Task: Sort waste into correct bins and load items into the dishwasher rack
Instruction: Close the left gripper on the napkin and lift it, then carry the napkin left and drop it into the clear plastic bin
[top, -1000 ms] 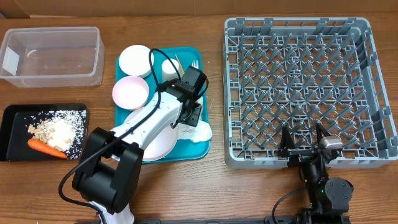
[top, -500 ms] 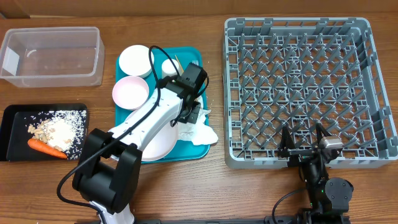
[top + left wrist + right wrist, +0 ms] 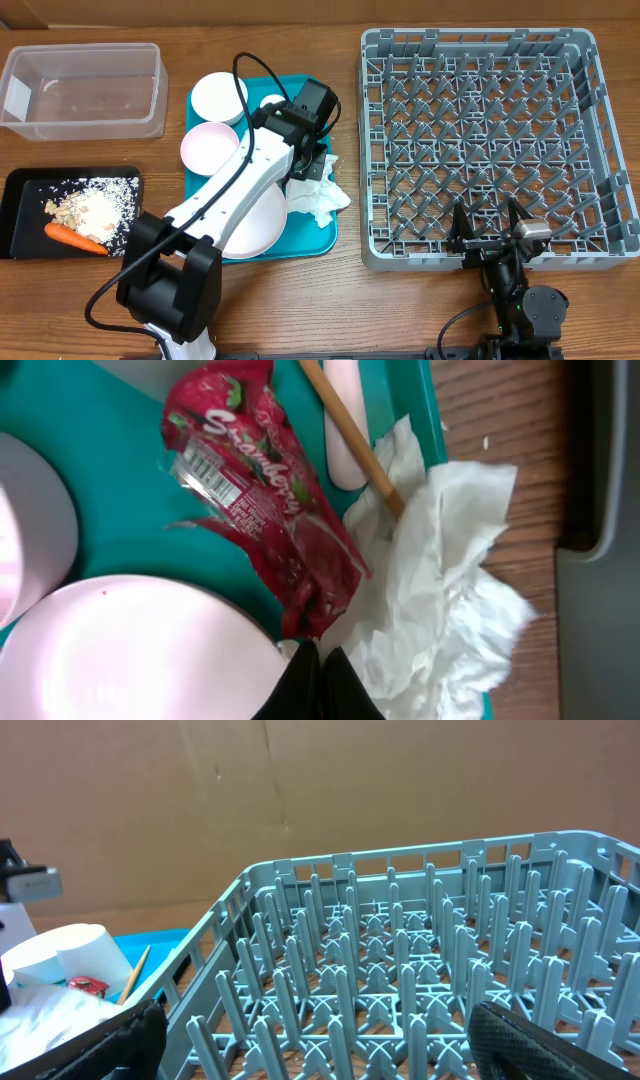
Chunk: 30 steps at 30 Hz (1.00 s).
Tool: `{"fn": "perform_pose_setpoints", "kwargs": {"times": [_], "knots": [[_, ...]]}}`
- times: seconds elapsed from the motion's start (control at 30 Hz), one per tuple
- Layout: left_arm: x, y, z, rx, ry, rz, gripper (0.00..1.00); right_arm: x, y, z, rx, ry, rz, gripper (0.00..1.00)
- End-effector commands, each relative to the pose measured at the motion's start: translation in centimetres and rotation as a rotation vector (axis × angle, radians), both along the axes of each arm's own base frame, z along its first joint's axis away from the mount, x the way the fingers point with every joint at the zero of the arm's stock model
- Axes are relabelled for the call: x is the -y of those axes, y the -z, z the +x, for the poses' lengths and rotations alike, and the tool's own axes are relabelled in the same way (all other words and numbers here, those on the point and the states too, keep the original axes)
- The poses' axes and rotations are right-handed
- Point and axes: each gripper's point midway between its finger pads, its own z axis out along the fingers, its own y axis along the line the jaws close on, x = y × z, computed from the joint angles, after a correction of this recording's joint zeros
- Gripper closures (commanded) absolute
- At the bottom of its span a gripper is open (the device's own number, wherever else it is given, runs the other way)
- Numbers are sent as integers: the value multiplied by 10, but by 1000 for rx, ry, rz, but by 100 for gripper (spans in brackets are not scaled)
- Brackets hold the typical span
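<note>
The left gripper [image 3: 316, 675], tips pressed together apparently on the crumpled white paper napkin [image 3: 440, 575] at lower centre, should lift straight, leaving the crumpled red wrapper [image 3: 262, 500] behind.

1. This looks like a robot test bench: a bare wooden table [image 3: 300, 310] lies under me.
2. Beyond my right fingers [image 3: 80, 1040], plain brown cardboard [image 3: 300, 800] stands behind a grey dishwasher rack [image 3: 420, 850].
3. Below my left fingers [image 3: 310, 690], a teal tray [image 3: 120, 490] holds a pink plate [image 3: 130, 650].

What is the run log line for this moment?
left end effector: shut where crumpled red wrapper meets crumpled white paper napkin | right end effector: open
</note>
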Motion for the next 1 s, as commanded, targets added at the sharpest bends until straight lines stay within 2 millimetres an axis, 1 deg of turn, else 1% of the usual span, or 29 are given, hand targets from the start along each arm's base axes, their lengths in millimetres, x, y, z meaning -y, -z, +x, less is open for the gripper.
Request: {"fn": "perform_pose_setpoints", "kwargs": {"times": [0.0, 0.13, 0.23, 0.33, 0.43, 0.53, 0.6, 0.67, 0.73, 0.77, 0.8, 0.83, 0.9, 0.93, 0.97], "knots": [[5, -23, 14, 47, -46, -23, 96, 3, 2, 0, 3, 13, -6, 0], [4, -44, 18, 64, -75, -35, 96, 3, 2, 0, 3, 13, -6, 0], [-1, -59, 22, 76, -109, -40, 96, 3, 2, 0, 3, 13, -6, 0], [-12, -74, 29, 102, -147, -27, 96, 3, 2, 0, 3, 13, -6, 0], [-32, -92, 37, 139, -219, -2, 96, 3, 2, 0, 3, 13, -6, 0], [-49, -104, 45, 157, -263, -16, 96, 3, 2, 0, 3, 13, -6, 0], [-64, -112, 52, 176, -302, -24, 96, 3, 2, 0, 3, 13, -6, 0], [-84, -121, 60, 199, -358, -37, 96, 3, 2, 0, 3, 13, -6, 0], [-108, -129, 71, 215, -427, -96, 96, 3, 2, 0, 3, 13, -6, 0], [-115, -132, 75, 220, -446, -124, 96, 3, 2, 0, 3, 13, -6, 0], [-128, -136, 82, 232, -477, -162, 96, 3, 2, 0, 3, 13, -6, 0], [-146, -139, 89, 257, -519, -185, 96, 3, 2, 0, 4, 13, -6, 0], [-176, -144, 100, 300, -588, -208, 96, 3, 2, 0, 3, 13, -6, 0], [-193, -146, 104, 325, -635, -212, 96, 3, 2, 0, 3, 13, -6, 0], [-214, -150, 110, 360, -694, -222, 96, 3, 2, 0, 3, 13, -6, 0]]}}
